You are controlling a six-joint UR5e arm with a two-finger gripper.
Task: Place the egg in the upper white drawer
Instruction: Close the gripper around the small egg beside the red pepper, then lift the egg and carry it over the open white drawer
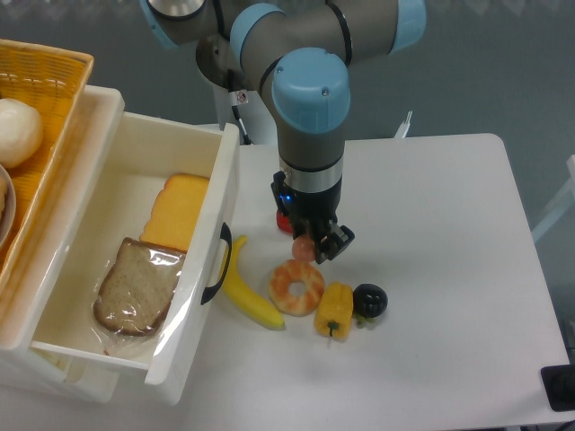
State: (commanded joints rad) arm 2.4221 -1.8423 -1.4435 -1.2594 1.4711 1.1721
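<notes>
Egg (304,247) | gripped between fingers (325,246) | long axis unclear | above table (431,224)

The arm is reaching down from the far side, its blue-capped wrist pointing straight at the table. The gripper (310,246) is hanging well above the table near the middle, its fingers closing on the egg (304,246).
</notes>
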